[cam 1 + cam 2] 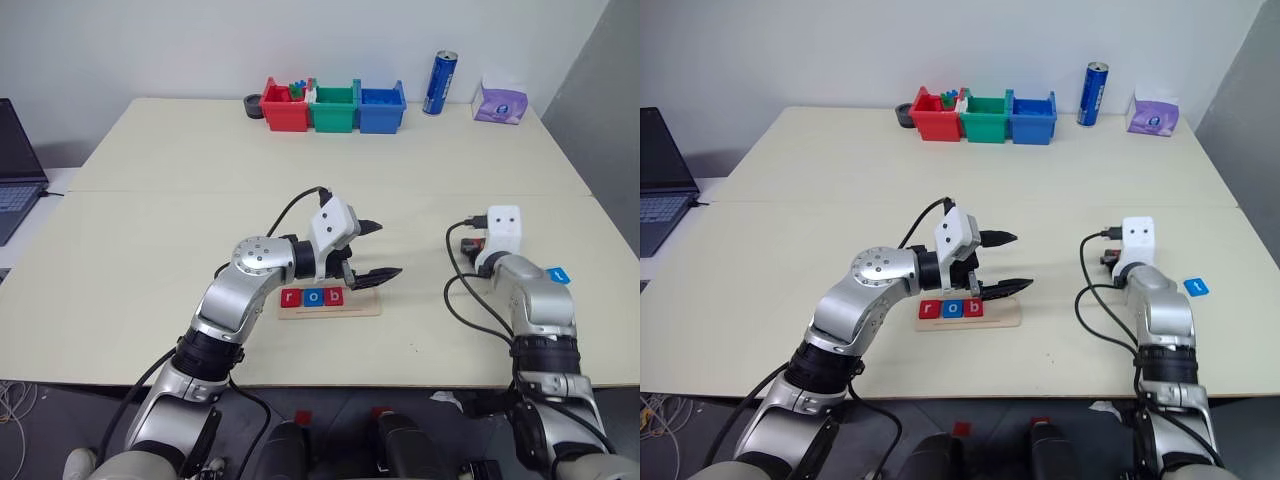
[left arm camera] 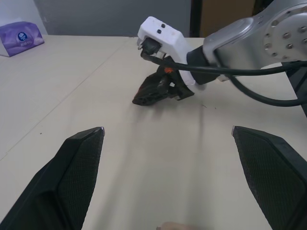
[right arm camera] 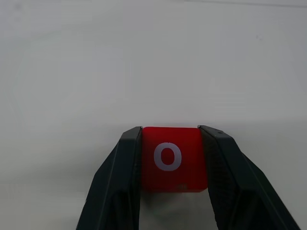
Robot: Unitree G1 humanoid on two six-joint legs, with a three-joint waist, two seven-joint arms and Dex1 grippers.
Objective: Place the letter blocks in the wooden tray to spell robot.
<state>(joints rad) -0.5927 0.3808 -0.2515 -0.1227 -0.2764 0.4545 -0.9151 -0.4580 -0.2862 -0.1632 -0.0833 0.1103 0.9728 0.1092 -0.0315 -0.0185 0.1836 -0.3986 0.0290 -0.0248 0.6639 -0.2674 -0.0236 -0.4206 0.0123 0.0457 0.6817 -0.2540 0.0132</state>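
Three letter blocks, r, o, b point(image 1: 950, 308), sit in the wooden tray point(image 1: 1004, 318), with the left gripper point(image 1: 1005, 262) spread wide just above the tray's bare right end. Farther right, the right gripper point(image 3: 170, 160) pinches a red o block point(image 3: 171, 158) between its fingers, and a blue block point(image 1: 1197, 287) lies on the table beside that arm.

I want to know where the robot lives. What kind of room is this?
Probably a robot lab or workroom, not a home. A plain table holds practice things: plastic bins of toy bricks and a wooden tray with letter blocks. A laptop sits at the side.
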